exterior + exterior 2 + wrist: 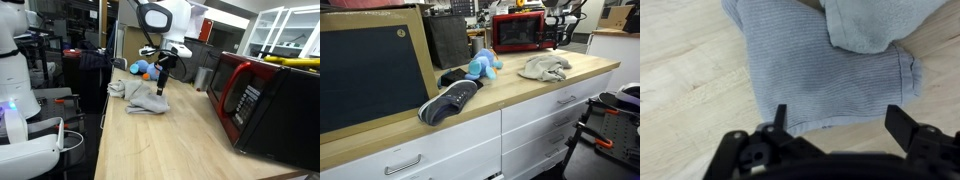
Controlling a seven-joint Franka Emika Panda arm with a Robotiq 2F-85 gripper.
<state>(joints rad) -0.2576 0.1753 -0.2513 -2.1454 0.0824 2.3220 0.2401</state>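
Note:
A grey knitted cloth (830, 70) lies crumpled on the light wooden counter (680, 90); in both exterior views it shows as a pale heap (148, 96) (545, 68). My gripper (842, 118) hovers just above the cloth's near edge, open, with nothing between its fingers (902, 122). In an exterior view the gripper (163, 78) hangs from the white arm right over the heap. The jaws straddle the cloth's hem without touching it, as far as I can see.
A red microwave (262, 100) stands on the counter to one side of the cloth. A blue plush toy (483, 65) and a dark shoe (451, 99) lie further along the counter. A white robot body (20, 110) stands off the counter's edge.

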